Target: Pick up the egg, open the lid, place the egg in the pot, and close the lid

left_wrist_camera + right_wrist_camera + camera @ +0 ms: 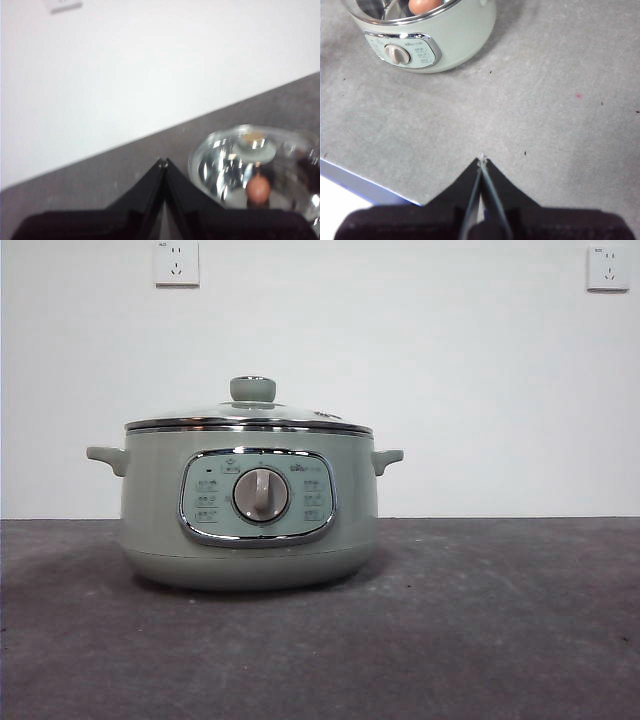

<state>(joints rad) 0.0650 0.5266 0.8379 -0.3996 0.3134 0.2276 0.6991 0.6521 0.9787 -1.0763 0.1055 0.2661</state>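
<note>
- Pot [248,530]: stands on the desk [480,640] toward its far edge, near the wall [450,370], left of centre in the front view; control panel and dial [261,495] face the near edge.
- Lid [250,420]: seated level on the pot's rim, knob [253,389] upright at its centre. Judged from this, all four steps of the task look complete.
- Egg [424,5]: visible through the glass in both wrist views, lying inside the pot; in the front view the pot's wall hides it.
- Handling, egg: judged light, smooth and brittle; a grasp across its short axis with gentle pressure would suit, as the matte shell offers little to catch on.
- Handling, lid: judged rigid, moderately heavy and breakable; the knob is the only sensible hold, since the glass dome and chrome rim look slippery.
- Handling, pot: judged heavy and stable; the two side handles [108,457] are its holds.
- Left gripper [163,161]: raised above the desk beside the pot, pointing nearly level toward the wall; jaws pressed together tip to tip, nothing between them.
- Right gripper [481,159]: held over bare desk close to the near edge, well apart from the pot; jaws likewise closed and empty.
- Neither arm enters the front view.
</note>
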